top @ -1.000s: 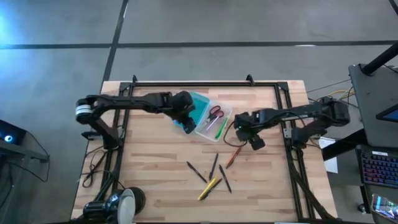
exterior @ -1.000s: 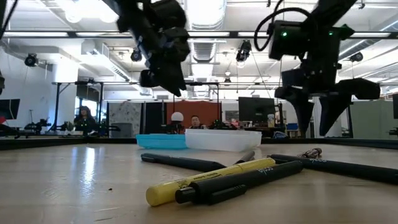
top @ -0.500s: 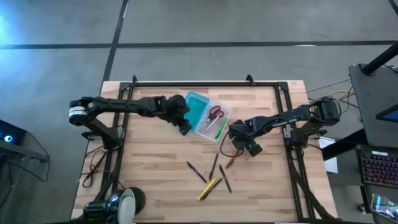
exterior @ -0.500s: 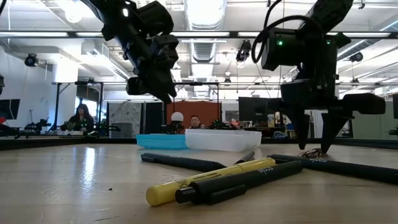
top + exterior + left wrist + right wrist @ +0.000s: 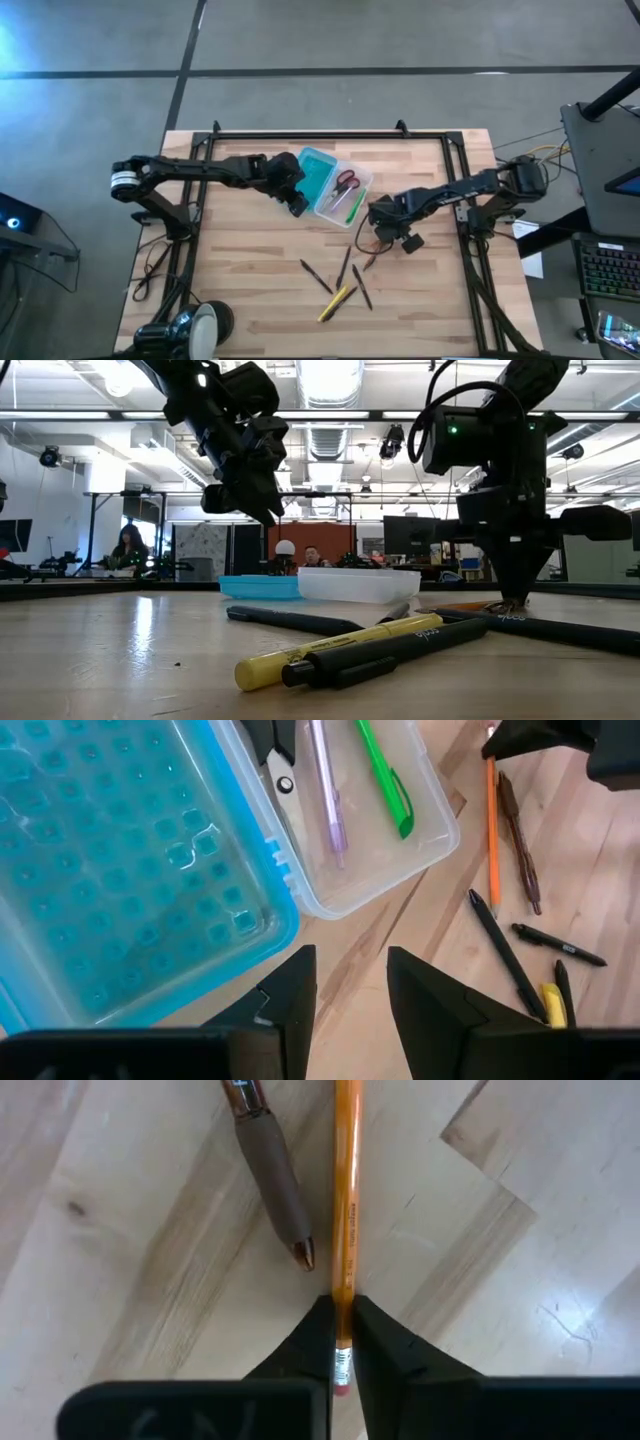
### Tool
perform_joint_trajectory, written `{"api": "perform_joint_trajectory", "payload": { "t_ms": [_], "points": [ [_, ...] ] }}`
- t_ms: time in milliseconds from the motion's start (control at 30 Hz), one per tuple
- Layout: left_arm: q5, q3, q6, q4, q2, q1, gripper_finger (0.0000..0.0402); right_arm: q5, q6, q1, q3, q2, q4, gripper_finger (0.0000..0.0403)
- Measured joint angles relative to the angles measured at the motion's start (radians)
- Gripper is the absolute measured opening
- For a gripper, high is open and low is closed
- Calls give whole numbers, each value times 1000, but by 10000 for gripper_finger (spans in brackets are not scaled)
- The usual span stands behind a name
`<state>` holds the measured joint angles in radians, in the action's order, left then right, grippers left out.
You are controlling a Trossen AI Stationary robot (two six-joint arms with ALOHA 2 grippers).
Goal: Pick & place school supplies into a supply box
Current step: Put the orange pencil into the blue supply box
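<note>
The supply box lies open at the table's middle far side, its teal half (image 5: 318, 172) next to its clear half (image 5: 350, 200). The clear half (image 5: 400, 860) holds red-handled scissors (image 5: 346, 181), a green pen (image 5: 385, 780) and a purple pen (image 5: 326, 795). My left gripper (image 5: 350, 992) hovers open over bare wood at the box's near left corner. My right gripper (image 5: 341, 1342) is down at the table, shut on an orange pencil (image 5: 346, 1200). Dark pens (image 5: 316, 277) and a yellow one (image 5: 335, 300) lie flat nearer the front. My right gripper pinches the orange pencil between its two fingers close to the eraser end (image 5: 342, 1320). The fingers come from above, pointing down, one on each side of the pencil. The pencil lies flat on the table (image 5: 468, 605).
A brown pen (image 5: 275, 1180) lies right beside the pencil. Black frame rails (image 5: 330, 133) run along the table's far and side edges. A round dark-and-white object (image 5: 200, 325) sits at the near left corner. People sit in the room beyond the table.
My right gripper has gone down and a little toward the table's near edge onto the orange pencil and has shut on it. My left gripper has barely moved, staying open.
</note>
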<state>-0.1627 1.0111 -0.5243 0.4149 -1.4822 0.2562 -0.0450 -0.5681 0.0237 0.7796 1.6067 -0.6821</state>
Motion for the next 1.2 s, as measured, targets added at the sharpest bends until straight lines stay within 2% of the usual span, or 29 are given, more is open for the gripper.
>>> {"api": "perform_joint_trajectory", "payload": {
  "t_ms": [267, 400, 667, 800, 967, 1200],
  "points": [
    [0, 0, -10, -14, 0, 0, 108, -197, 28, 2, 37, -230, -184, 12],
    [0, 0, -19, -47, 0, 0, 108, -247, -92, 49, 82, -266, -111, 12],
    [-23, 16, -37, -57, 9, -1, 108, -307, -246, 187, 202, -59, 32, 12],
    [-36, 16, -35, -35, 45, -14, 108, -302, -272, 208, 302, 57, 63, 12],
    [6, 16, -36, -15, 88, -16, 108, -334, -341, 213, 392, 181, 58, 12],
    [8, 16, -46, -7, 114, -21, 108, -353, -351, 217, 424, 241, 43, 13]
  ]
}}
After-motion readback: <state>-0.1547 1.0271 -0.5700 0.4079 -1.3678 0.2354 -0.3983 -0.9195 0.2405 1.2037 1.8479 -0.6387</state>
